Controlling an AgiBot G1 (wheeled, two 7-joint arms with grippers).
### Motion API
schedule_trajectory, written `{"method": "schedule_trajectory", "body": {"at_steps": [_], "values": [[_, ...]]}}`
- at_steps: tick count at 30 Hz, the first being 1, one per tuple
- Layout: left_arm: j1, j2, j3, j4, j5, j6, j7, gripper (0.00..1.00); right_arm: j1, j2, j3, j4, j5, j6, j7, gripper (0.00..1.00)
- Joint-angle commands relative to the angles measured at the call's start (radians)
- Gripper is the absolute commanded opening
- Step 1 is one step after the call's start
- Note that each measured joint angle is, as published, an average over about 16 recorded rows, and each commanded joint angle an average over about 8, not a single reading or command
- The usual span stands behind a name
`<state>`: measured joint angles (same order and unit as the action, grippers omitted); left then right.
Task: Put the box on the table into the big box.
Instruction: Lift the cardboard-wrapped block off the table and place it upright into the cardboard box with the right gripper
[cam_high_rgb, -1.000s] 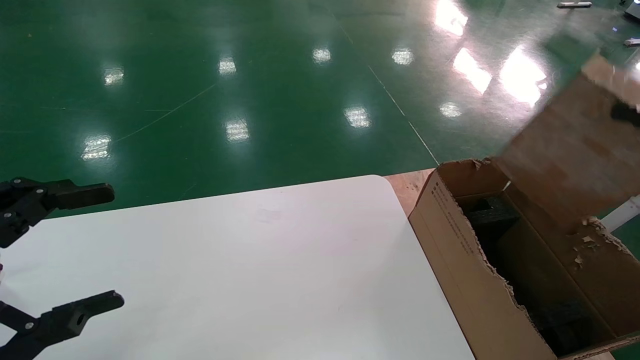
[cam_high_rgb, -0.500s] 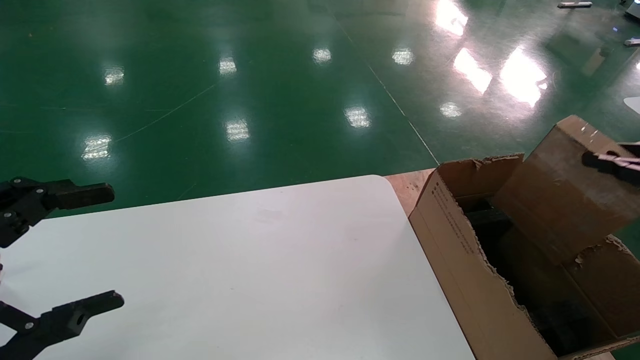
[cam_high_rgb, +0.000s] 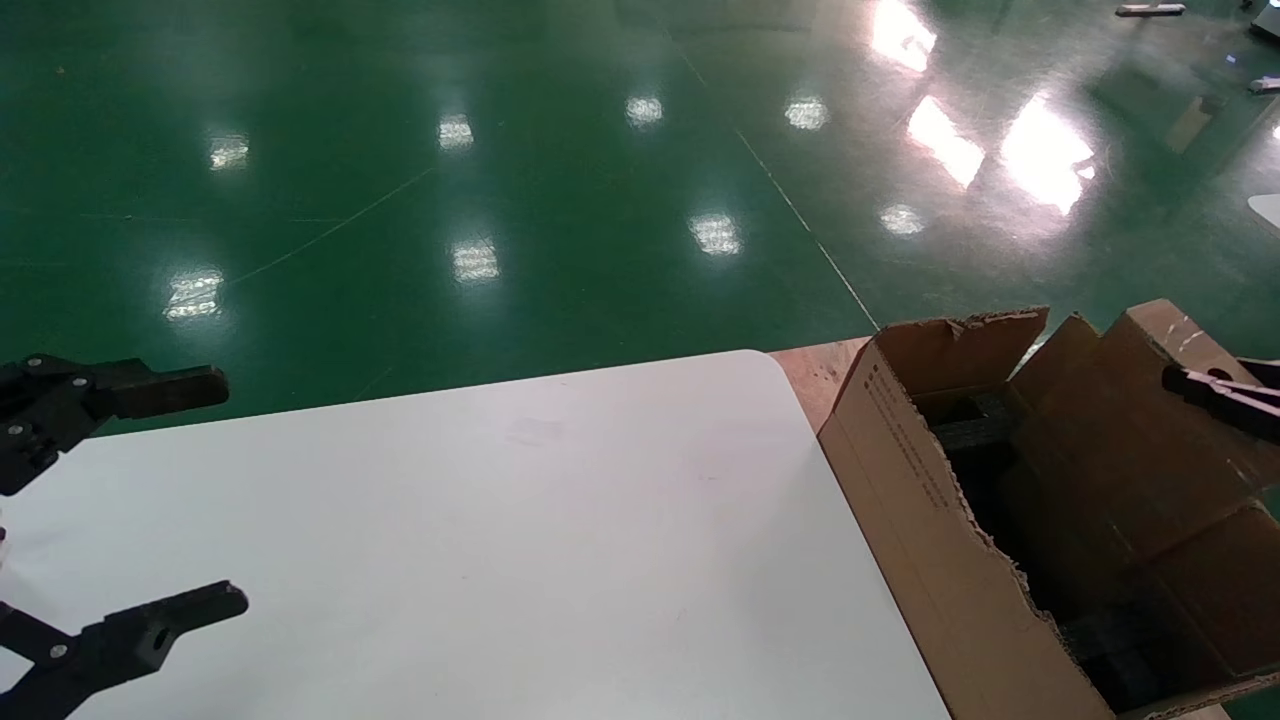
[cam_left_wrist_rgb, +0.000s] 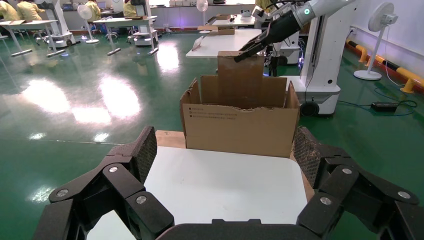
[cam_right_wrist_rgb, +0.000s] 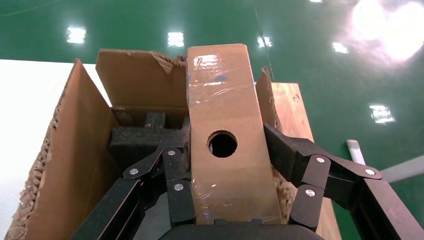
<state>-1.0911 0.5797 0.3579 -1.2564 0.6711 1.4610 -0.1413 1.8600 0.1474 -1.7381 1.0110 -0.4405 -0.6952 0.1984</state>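
Note:
My right gripper (cam_right_wrist_rgb: 229, 148) is shut on the small brown box (cam_right_wrist_rgb: 225, 95) with the round hole, its fingers pressing both broad sides. The box stands on end, its lower part inside the big box (cam_right_wrist_rgb: 75, 150), beside black foam (cam_right_wrist_rgb: 145, 137). In the head view the box (cam_high_rgb: 1110, 420) leans in the torn-rimmed big box (cam_high_rgb: 920, 500) at the right, with the right gripper (cam_high_rgb: 1215, 392) at its top. The left wrist view shows the box (cam_left_wrist_rgb: 240, 75) sticking up from the big box (cam_left_wrist_rgb: 240, 127). My left gripper (cam_high_rgb: 230, 490) is open and empty over the white table (cam_high_rgb: 500, 520).
The big box stands on a wooden board (cam_high_rgb: 815, 370) just off the table's rounded right corner. Shiny green floor lies beyond. Another white robot (cam_left_wrist_rgb: 325, 60) stands behind the big box in the left wrist view, with other tables farther back.
My right gripper has carried the box down from high above the big box until its lower part is inside. The left arm has not moved.

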Motion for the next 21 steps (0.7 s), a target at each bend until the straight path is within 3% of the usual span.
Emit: {"method": "schedule_trajectory", "body": {"at_steps": [1, 9, 21], "values": [[0.0, 0.0, 0.0, 0.0, 0.0, 0.0, 0.0, 1.0, -0.005, 0.01, -0.041, 0.024, 0.042, 0.042, -0.019, 0.0], [0.0, 0.0, 0.0, 0.0, 0.0, 0.0, 0.0, 1.0, 0.018, 0.016, -0.133, 0.027, 0.148, 0.1, -0.097, 0.0], [0.0, 0.0, 0.0, 0.0, 0.0, 0.0, 0.0, 1.0, 0.035, -0.016, -0.257, -0.057, 0.285, 0.089, -0.182, 0.0]]}}
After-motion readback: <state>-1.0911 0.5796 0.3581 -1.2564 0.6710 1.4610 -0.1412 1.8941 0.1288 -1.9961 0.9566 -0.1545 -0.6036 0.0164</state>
